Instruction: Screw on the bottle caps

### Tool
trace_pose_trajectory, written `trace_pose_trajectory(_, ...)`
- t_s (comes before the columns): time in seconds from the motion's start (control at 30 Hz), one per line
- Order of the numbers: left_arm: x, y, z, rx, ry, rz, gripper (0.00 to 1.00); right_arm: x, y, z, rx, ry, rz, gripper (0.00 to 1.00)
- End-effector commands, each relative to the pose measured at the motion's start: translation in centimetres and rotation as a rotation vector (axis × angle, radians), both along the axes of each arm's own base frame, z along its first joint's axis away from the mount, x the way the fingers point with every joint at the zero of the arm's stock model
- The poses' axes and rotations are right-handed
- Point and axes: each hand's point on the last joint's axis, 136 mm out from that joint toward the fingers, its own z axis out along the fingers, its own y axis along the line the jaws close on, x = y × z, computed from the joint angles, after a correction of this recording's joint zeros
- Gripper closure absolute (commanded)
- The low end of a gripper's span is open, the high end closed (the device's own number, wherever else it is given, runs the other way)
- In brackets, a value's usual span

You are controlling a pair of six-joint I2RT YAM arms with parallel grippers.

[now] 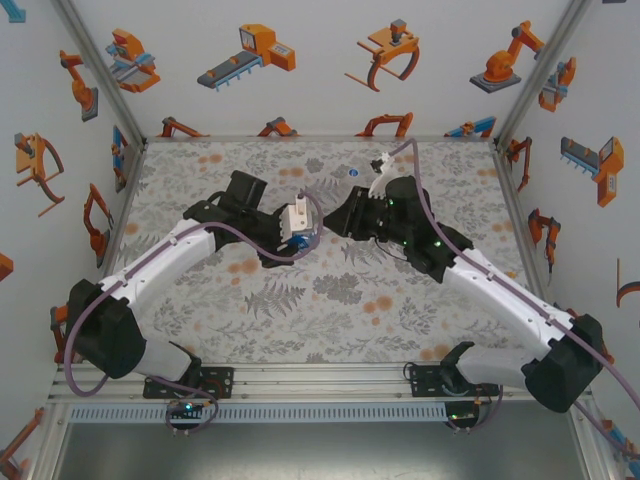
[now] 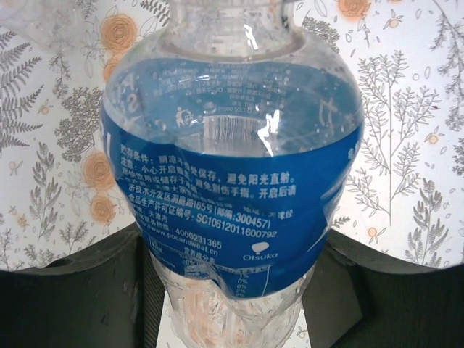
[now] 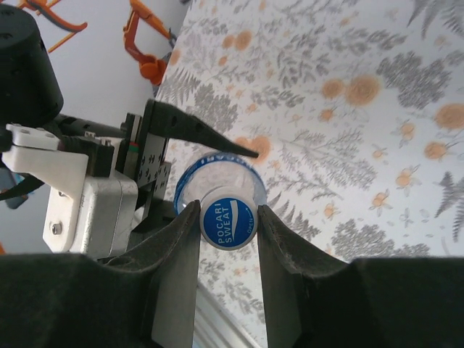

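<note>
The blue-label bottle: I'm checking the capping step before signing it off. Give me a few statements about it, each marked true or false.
1. The left gripper is shut on the bottle. True.
2. The cap has a plain white top. False: its top is blue with white lettering.
3. The right gripper has a finger on either side of the cap. True.
4. The bottle stands upright on the table. False: it is held roughly sideways between the two grippers, with the cap toward the right one.
</note>
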Motion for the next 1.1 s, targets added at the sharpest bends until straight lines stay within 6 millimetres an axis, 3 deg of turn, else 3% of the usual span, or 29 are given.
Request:
trace_pose_trajectory(0.0,-0.4,-0.4,1.1,-0.039,0.032,-0.020,1.00,0.4,-1.6,2.9,-0.021,-0.154,-0.056,1.00)
trace_pose_trajectory(0.1,-0.1,-0.3,1.1,-0.039,0.038,-0.008,1.00,0.6,-2.4,3.0,-0.050,-0.181,-0.092,1.00)
trace_pose_trajectory(0.17,0.1,-0.2,1.3,-0.043,0.040,-0.001,1.00,1.0,-3.0,1.6,-0.098,-0.153,-0.124,1.00)
trace_pose_trajectory(0.33,1.9,0.7,2.6,-0.096,0.018,0.085,1.00,1.9,-3.9,-4.2,-0.247,-0.014,-0.158,1.00)
trace_pose_trajectory(0.5,3.6,1.7,4.7,-0.193,-0.034,0.179,1.00,2.1,-3.2,-11.2,-0.397,0.123,-0.096,1.00)
trace_pose_trajectory(0.77,3.6,2.2,5.8,-0.230,-0.074,0.202,1.00,2.5,-2.2,-21.6,-0.564,0.346,-0.042,1.00)
trace_pose_trajectory(0.9,3.4,2.2,5.9,-0.239,-0.075,0.189,1.00,2.5,-1.7,-25.0,-0.618,0.435,-0.013,0.92)
trace_pose_trajectory(1.07,3.3,2.1,5.7,-0.233,-0.069,0.183,1.00,2.3,-2.4,-27.2,-0.683,0.485,-0.023,0.84)
